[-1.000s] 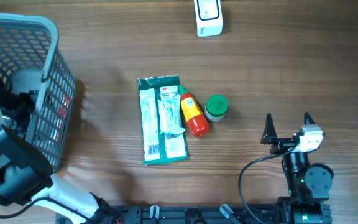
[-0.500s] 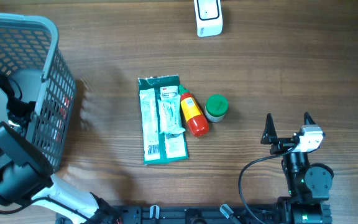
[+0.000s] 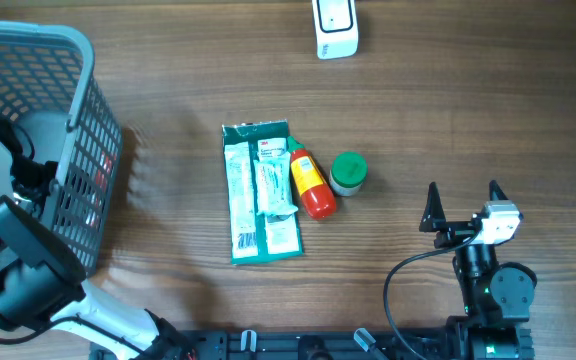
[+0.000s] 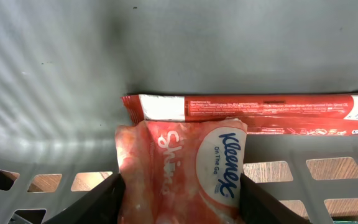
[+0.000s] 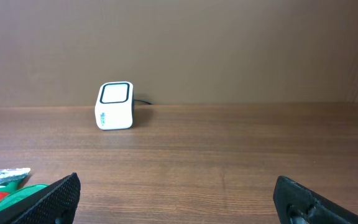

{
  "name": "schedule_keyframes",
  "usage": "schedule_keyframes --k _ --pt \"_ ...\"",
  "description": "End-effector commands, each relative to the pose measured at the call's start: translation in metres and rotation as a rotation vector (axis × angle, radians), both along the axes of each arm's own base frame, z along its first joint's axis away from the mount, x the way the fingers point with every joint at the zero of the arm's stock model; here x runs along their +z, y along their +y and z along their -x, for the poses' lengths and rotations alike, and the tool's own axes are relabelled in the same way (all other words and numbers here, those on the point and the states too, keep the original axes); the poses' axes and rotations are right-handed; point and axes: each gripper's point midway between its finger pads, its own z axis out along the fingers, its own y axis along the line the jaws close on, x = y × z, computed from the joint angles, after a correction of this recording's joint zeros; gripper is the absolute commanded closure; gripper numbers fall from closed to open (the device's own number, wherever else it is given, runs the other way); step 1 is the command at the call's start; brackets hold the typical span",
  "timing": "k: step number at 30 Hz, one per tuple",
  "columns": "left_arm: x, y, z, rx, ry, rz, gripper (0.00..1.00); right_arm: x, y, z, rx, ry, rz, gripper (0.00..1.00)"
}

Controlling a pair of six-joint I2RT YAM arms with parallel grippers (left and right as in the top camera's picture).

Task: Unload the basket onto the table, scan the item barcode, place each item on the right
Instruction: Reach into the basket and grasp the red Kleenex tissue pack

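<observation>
One claw, left, has clamped tissues.

A grey basket is standing on the worktop at the left, with the left arm reaching inside. A green packet, red-and-yellow bottle and green-lidded jar are lying centrally. A white scanner is sitting at the far edge. At near right, the right gripper is holding its fingers wide.

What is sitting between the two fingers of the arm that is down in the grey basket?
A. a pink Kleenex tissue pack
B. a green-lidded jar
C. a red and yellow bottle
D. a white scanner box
A: in the left wrist view the pink Kleenex pack fills the gap of the left end effector, with its black fingers against both sides of it, inside the grey basket.
</observation>
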Motion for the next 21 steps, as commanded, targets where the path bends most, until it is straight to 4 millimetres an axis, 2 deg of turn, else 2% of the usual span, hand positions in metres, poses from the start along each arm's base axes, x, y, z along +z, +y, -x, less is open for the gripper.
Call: schedule_keyframes --k 1,9,21 --pt "0.024 0.006 -0.005 0.007 -0.052 -0.031 0.44 0.000 0.001 0.000 0.002 0.000 0.010 0.00" --pt "0.100 0.014 -0.022 0.007 -0.242 -0.150 0.45 0.000 0.001 0.000 0.002 0.000 0.010 0.00" --pt "0.212 -0.021 -0.030 -0.029 -0.681 -0.230 0.45 0.000 0.001 0.000 0.002 0.000 0.010 0.00"
